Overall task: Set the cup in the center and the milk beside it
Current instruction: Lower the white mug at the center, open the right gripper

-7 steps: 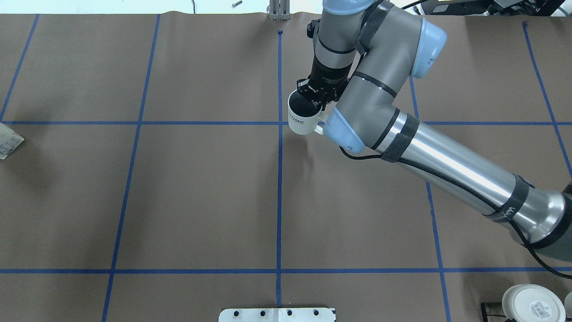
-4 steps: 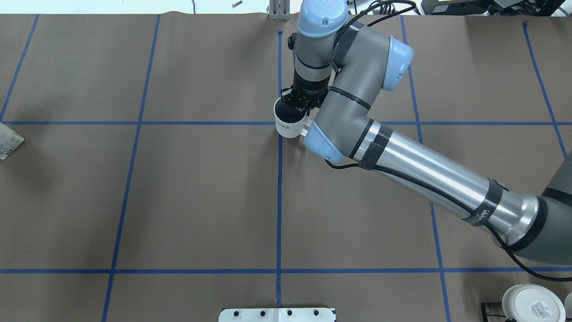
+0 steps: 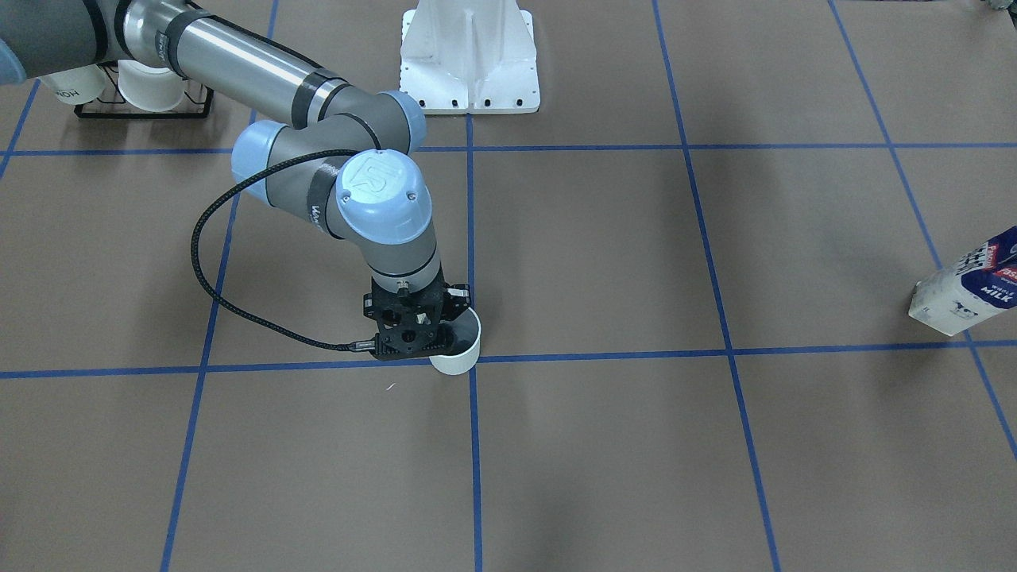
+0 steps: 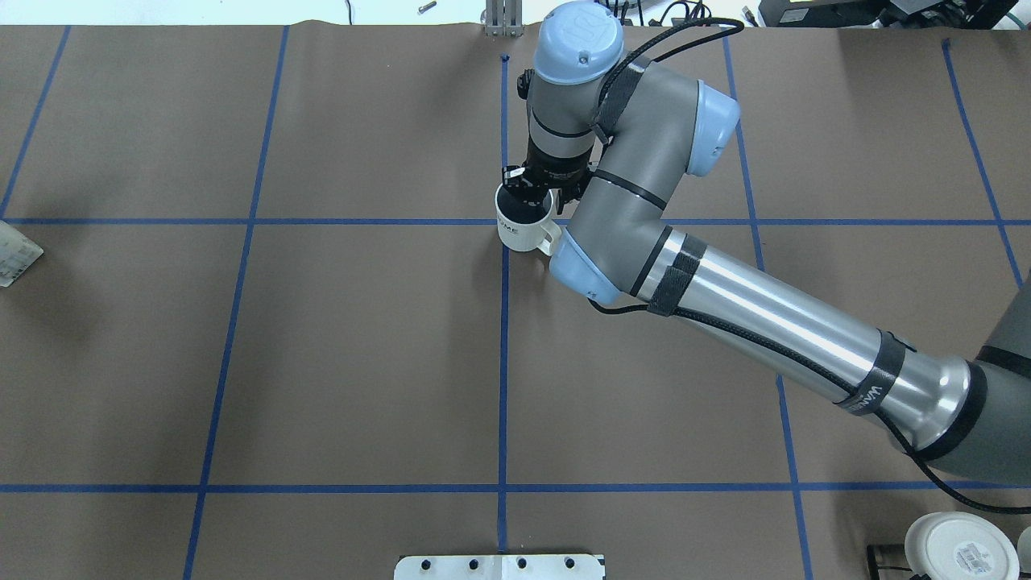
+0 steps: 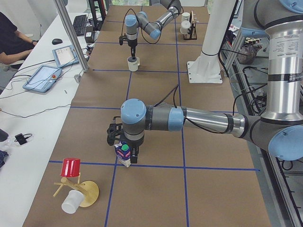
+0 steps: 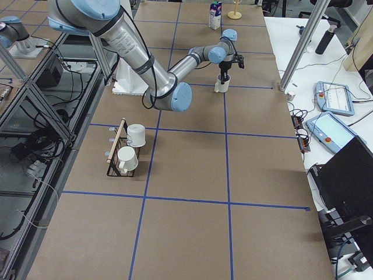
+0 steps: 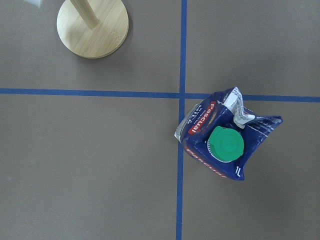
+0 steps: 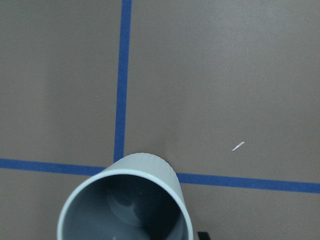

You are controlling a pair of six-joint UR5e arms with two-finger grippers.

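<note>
Step in hand: placing the cup at centre. The right gripper (image 4: 533, 192) is letting go of the far rim of the white cylindrical cup with a dark inside and a small loop handle (image 4: 522, 229), one finger apparently inside the mouth and one outside. The cup stands upright, mouth up, directly over the point where two blue tape lines (image 4: 504, 322) cross at the middle of the brown paper-covered table (image 4: 362, 354). Its handle points toward the robot. In the front-facing view the base rests on the paper. The navy-and-white gable-top milk carton with a round green cap (image 7: 220, 145) stands upright well apart from the cup, at the table's end on the robot's left, just beside another tape crossing. The left gripper (image 5: 124, 144) hangs directly above the carton, but whether its jaws are open or closed cannot be told from the side view. Judgement: the cup is positioned and being released — the next move calls for opening the right jaws further and lifting straight up so the inner finger clears the rim without tipping it. The carton's transfer to a spot beside the cup is not yet done.
</note>
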